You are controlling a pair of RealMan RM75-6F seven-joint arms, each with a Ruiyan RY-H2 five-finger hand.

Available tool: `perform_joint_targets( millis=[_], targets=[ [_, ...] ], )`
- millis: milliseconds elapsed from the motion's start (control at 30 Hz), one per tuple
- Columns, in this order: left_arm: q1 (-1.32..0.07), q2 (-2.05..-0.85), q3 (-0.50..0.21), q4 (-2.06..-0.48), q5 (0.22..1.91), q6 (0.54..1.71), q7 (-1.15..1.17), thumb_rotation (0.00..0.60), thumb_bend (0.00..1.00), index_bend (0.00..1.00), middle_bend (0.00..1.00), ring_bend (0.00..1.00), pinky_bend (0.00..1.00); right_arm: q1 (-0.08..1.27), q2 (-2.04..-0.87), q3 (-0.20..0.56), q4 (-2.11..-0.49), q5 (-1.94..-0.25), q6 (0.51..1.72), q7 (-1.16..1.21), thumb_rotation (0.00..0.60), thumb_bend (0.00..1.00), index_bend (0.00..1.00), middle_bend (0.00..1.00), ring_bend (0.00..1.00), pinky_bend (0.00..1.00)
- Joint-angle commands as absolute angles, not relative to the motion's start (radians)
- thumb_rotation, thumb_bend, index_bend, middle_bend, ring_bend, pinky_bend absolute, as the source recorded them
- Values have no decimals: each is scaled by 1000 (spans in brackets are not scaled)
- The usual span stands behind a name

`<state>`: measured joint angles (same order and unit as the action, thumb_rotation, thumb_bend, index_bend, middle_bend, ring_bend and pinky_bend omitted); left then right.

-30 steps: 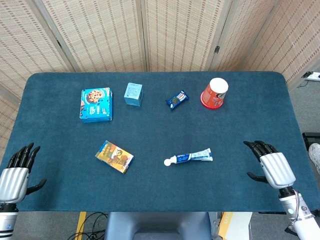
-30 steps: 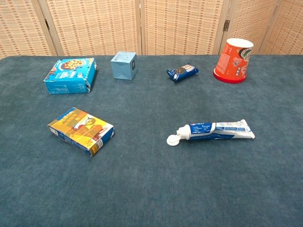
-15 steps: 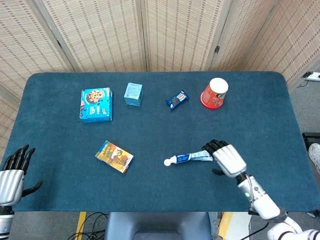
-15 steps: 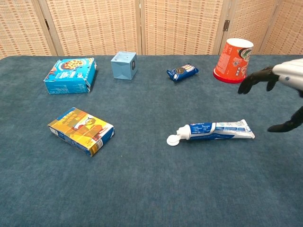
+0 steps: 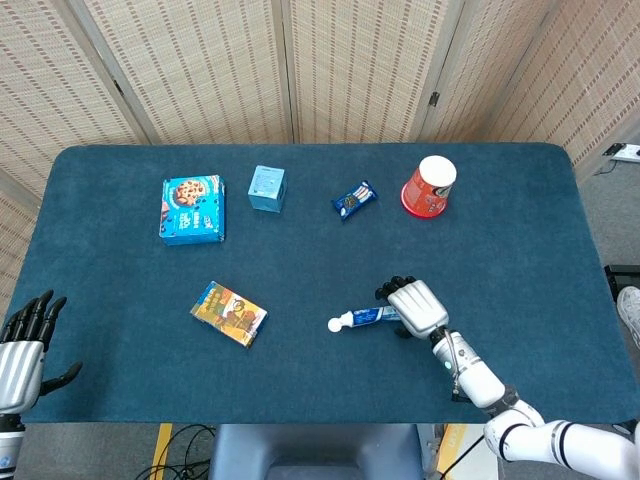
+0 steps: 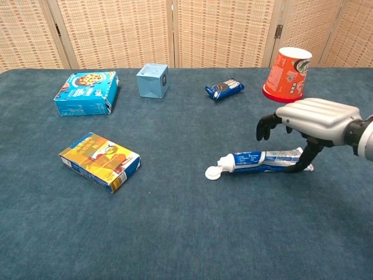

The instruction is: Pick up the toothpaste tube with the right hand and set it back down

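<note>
The toothpaste tube's flat end is partly hidden under the right hand (image 6: 315, 118), fingers spread, gripping nothing.

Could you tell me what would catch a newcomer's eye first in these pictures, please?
First, the right robot hand poised over the toothpaste tube lying near the table's front, fingers apart above it, thumb down by its flat end. Next, the red cup standing upside down at the far right. The left robot hand waits open at the table's near left corner.
</note>
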<state>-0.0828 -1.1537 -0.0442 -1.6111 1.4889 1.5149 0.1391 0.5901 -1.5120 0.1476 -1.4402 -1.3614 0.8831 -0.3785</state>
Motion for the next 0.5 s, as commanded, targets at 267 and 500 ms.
perform_joint_targets(
  millis=[267,500],
  targets=[
    [-85,-1156,-46,-1610,1487,1509,143,600,205,28,14,0,147,645,-1585,151,-1378,-1305,850,-392,600,294,341,382,263,363],
    [-85,-1163,-44,-1599,1488,1506,131,600,204,37,14,0,147,669,-1611,152,-1363,-1267,841,-412,600,337,376,404,279,370]
  ],
)
